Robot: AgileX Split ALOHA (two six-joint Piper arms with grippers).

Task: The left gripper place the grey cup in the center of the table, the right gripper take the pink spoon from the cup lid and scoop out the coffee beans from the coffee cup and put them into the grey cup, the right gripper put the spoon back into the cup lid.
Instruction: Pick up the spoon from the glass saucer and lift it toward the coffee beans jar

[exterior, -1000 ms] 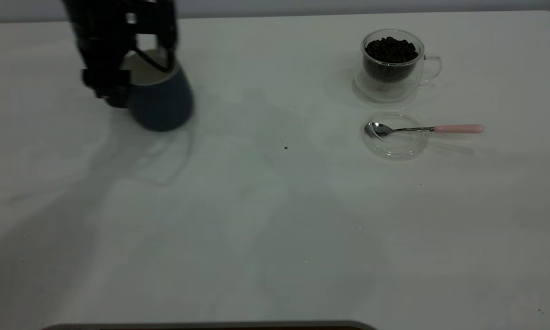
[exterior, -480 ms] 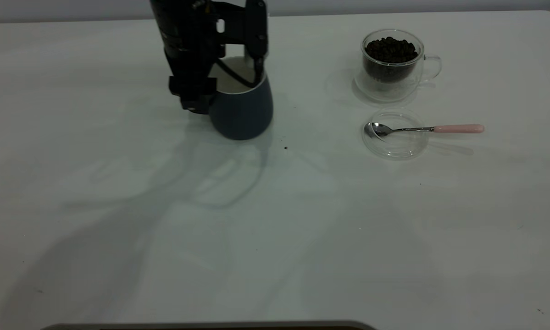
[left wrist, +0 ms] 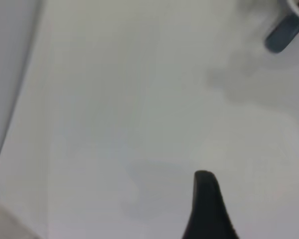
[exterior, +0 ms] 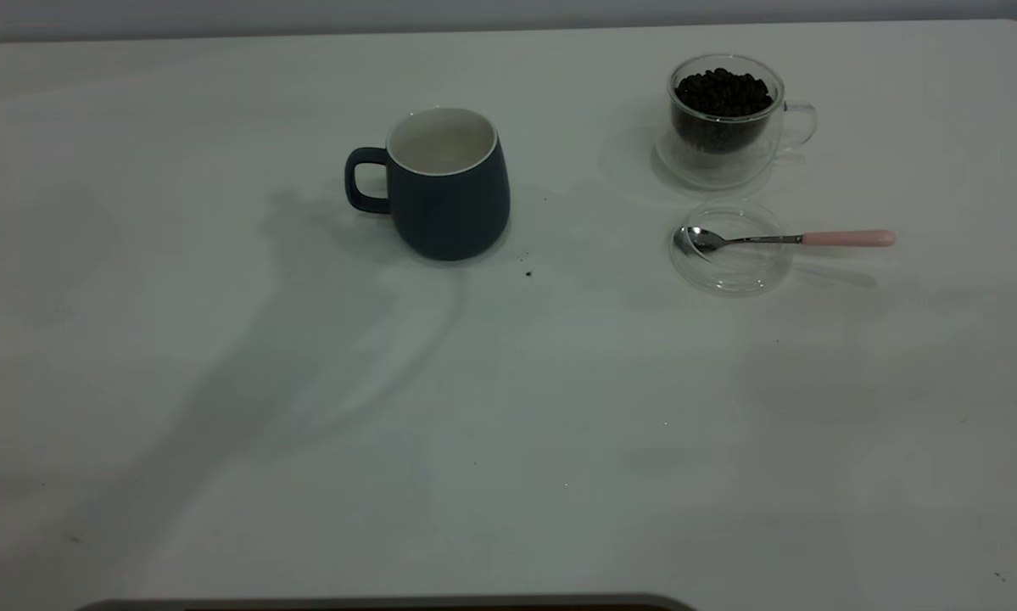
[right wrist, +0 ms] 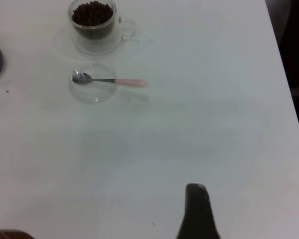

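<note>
The grey cup (exterior: 449, 199) stands upright on the table (exterior: 508, 407) a little left of centre, handle to the left, nothing holding it. The left wrist view shows only its handle (left wrist: 284, 36) far off and a black tip of my left gripper (left wrist: 204, 179) over bare table. To the right stands the coffee cup (exterior: 724, 119) filled with coffee beans (exterior: 723, 92). In front of it the pink spoon (exterior: 779, 238) lies with its bowl in the cup lid (exterior: 733, 267). My right gripper (right wrist: 196, 191) hangs well away from the spoon (right wrist: 109, 80) and lid (right wrist: 92, 92).
A dark speck (exterior: 528, 273) lies just right of the grey cup. The table's right edge (right wrist: 289, 74) runs beside my right gripper, with dark floor beyond. A dark strip (exterior: 389, 604) lines the front edge. Neither arm appears in the exterior view.
The left gripper carried the grey cup rightward from the far left, set it down, let go and withdrew out of the exterior view. Spoon, lid and coffee cup have not moved.
</note>
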